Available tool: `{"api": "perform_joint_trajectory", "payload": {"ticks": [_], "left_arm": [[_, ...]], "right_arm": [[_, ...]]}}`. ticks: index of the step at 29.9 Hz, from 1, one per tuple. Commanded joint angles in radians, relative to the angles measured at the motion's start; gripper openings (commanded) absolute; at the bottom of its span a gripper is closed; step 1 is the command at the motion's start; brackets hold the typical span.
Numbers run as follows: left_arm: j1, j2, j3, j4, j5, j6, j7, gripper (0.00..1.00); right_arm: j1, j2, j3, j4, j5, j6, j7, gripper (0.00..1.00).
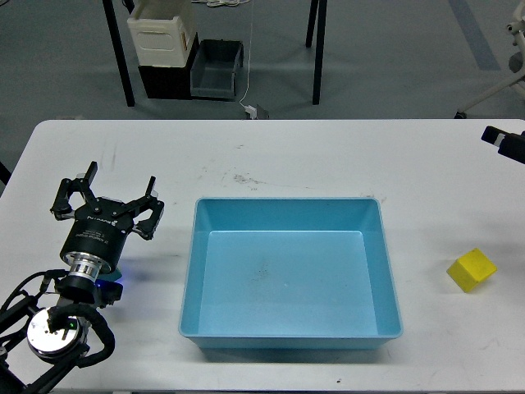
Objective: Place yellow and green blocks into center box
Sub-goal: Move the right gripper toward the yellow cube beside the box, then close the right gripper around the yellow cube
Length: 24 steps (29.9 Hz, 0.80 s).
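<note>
The yellow block (pixel 471 270) lies on the white table (pixel 287 156), to the right of the light-blue tray (pixel 190 271) and apart from it. The tray stands in the middle of the table and nothing lies in it. The green block is not in sight. My left gripper (pixel 108 195) is open and empty, just left of the tray's far left corner and pointing away from me. A small black part of my right arm (pixel 502 141) shows at the right edge, well beyond the yellow block; its fingers cannot be told apart.
On the floor behind the table stand a cream-white box (pixel 162 33) and a dark grey bin (pixel 217 67) between black legs. A white cable (pixel 250 105) hangs near the table's far edge.
</note>
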Motion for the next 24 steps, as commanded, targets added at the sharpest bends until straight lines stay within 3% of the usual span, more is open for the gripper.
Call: {"api": "perform_joint_trajectory", "payload": {"ticks": [1,6,9,19,24], "left_arm": [[0.000,-0.001,0.000,0.003,0.000,0.000,0.000,1.00],[0.000,-0.008,0.000,0.020,0.000,-0.003,0.000,1.00],[0.000,-0.015,0.001,0.029,-0.001,-0.005,0.000,1.00],[0.000,-0.032,0.000,0.042,0.000,-0.005,0.000,1.00],[0.000,-0.032,0.000,0.042,0.000,-0.006,0.000,1.00]], "right_arm": [[0.090,-0.075,-0.187,0.005,-0.071,0.000,0.099,0.99],[0.155,-0.099,-0.350,0.007,-0.399,0.001,0.099,0.99],[0.155,-0.102,-0.393,0.007,-0.476,0.020,0.099,0.99],[0.187,-0.092,-0.427,0.002,-0.478,0.214,0.099,0.99],[0.212,-0.044,-0.430,-0.002,-0.478,0.256,0.099,0.99]]}}
